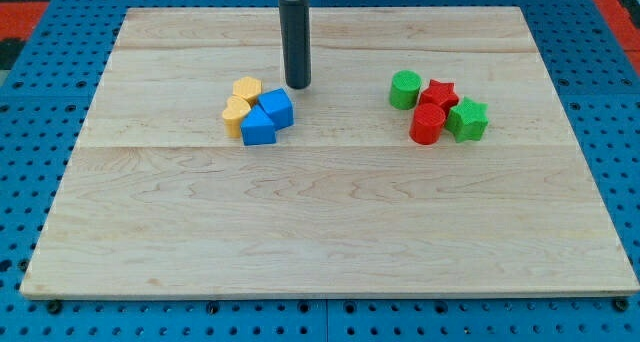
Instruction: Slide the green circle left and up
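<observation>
— Surface (330,232) first, from the near edge: bare wood at the view's bottom, with every block lying farther up. So where is the task's block?

— Toward the view's right. The green circle (405,89) leads its cluster on the left, touching the red star (438,93), with a red cylinder (427,124) and green star (468,119) nearer us.

— And my tip (298,85)?

— Well apart from it, just beside the blue cube (276,108). Two blue blocks (259,126) and two yellow blocks (240,104) sit to the left of the tip. As a tool it's a plain rod: no jaws to part or close.

— How to push well?

— I'd circle round to the circle's lower right, threading between it and the red star, then drive diagonally up-left without dragging neighbours.

— Containers?

— None visible.
</observation>
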Available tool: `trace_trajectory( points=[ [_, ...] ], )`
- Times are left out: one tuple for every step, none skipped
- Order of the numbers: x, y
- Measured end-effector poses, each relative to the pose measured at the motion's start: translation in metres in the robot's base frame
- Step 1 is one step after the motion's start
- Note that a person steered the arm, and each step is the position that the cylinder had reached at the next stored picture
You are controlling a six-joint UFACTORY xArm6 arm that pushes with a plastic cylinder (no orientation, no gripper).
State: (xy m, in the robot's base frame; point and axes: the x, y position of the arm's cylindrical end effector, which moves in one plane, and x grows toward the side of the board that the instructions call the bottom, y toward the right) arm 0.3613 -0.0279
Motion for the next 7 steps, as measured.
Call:
trace_trajectory(
  points=[
    [0.030,0.057],
    [0.024,0.138],
    [-0.002,0.197],
    [-0.045,0.187],
    [-0.016,0.187],
    [-0.008,0.184],
    [-0.006,0.114]
  ],
)
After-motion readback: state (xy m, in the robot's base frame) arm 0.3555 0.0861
